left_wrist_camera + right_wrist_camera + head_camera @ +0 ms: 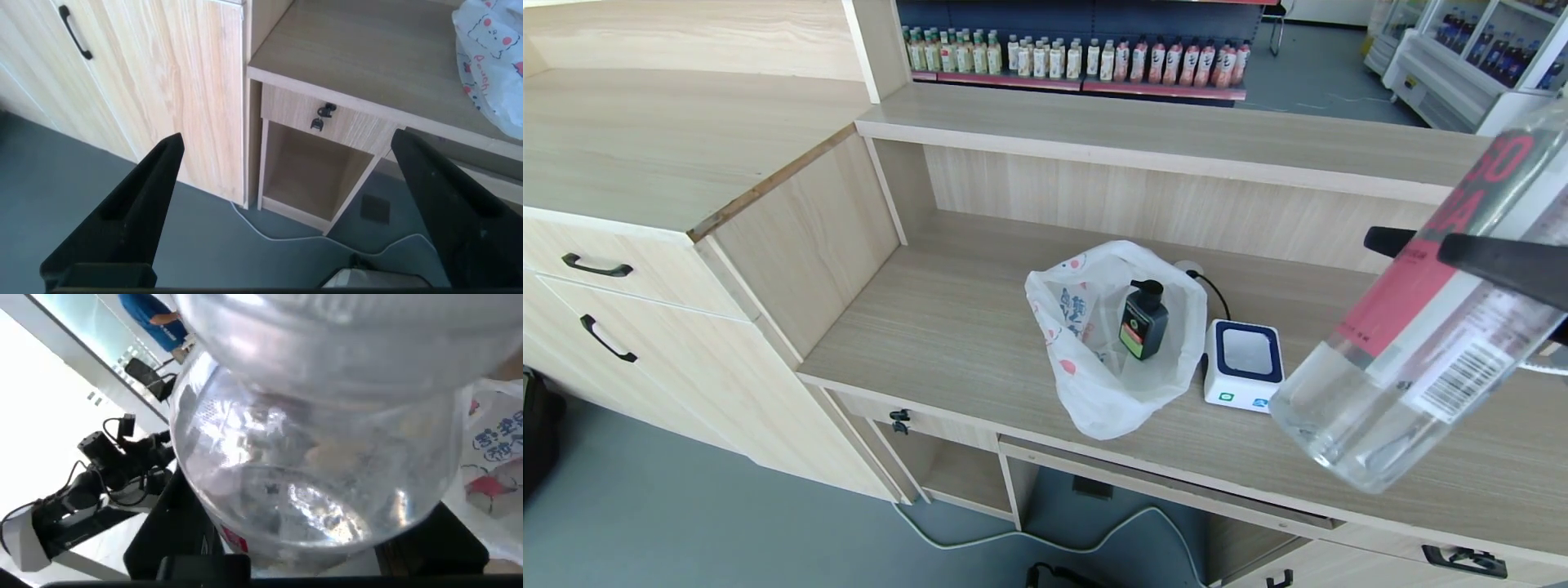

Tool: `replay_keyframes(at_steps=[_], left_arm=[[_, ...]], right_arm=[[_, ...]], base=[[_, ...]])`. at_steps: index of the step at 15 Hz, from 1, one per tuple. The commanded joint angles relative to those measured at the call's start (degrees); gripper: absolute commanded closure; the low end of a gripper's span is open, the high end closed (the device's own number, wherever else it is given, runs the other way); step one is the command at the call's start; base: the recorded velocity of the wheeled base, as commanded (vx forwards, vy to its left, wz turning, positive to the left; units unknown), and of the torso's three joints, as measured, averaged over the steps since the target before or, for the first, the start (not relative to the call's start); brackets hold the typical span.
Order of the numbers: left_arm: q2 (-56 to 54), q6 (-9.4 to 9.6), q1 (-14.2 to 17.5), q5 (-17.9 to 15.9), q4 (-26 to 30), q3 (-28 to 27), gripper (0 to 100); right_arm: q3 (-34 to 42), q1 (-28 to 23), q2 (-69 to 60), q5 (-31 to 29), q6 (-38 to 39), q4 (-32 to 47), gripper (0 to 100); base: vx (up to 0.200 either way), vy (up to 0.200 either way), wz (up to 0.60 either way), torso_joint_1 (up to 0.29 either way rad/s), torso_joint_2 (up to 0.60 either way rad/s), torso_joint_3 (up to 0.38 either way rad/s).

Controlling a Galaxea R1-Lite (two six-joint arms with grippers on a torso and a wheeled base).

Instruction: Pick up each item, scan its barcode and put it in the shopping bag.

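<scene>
Wooden counter (pixel 947 327) runs across the centre of the head view, with a raised ledge behind it and a shelf of drink bottles (pixel 1078 57) along the upper edge of the frame. Clear bottle (pixel 1413 359) with pink label fills the right side of the frame, held up off the counter and tilted, base toward lower centre, barcode panel facing the camera. Right gripper (pixel 1462 249) is clamped across the bottle's body at the upper right. Shopping bag (pixel 1094 392), white plastic, sits open at frame centre on the counter. White scanner (pixel 1245 371) with blue-rimmed window lies just right of the bag, its cable running back. Dark pump bottle (pixel 1143 322) stands inside the bag. Left gripper (pixel 286 139) hangs with its jaws wide and nothing between them, low beside the counter front, above the grey floor.
</scene>
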Motion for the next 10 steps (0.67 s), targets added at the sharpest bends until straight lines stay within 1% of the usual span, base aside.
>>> replay_keyframes(at_steps=[1, 3, 5, 8, 10], left_arm=[[0.0, -0.03, 0.0, 0.0, 0.0, -0.1, 0], [0.0, -0.03, 0.0, 0.0, 0.0, -0.1, 0], [0.0, -0.03, 0.0, 0.0, 0.0, 0.0, 0], [0.0, -0.03, 0.0, 0.0, 0.0, -0.1, 0], [0.0, -0.03, 0.0, 0.0, 0.0, 0.0, 0]], right_arm=[[-2.6, 3.9, -1.0, -0.1, 1.7, 0.1, 100], [-2.9, 4.8, -0.9, 0.0, 3.0, 0.1, 100], [-2.9, 7.0, -0.8, 0.5, 3.3, 0.1, 100], [-2.7, 7.0, -1.1, 0.6, 3.9, 0.8, 100], [-3.1, 7.0, -1.7, 0.9, 4.4, 2.7, 100]], base=[[0.000, 0.000, 0.00, 0.000, 0.00, 0.000], [0.000, 0.000, 0.00, 0.000, 0.00, 0.000], [0.000, 0.000, 0.00, 0.000, 0.00, 0.000], [0.000, 0.000, 0.00, 0.000, 0.00, 0.000], [0.000, 0.000, 0.00, 0.000, 0.00, 0.000]])
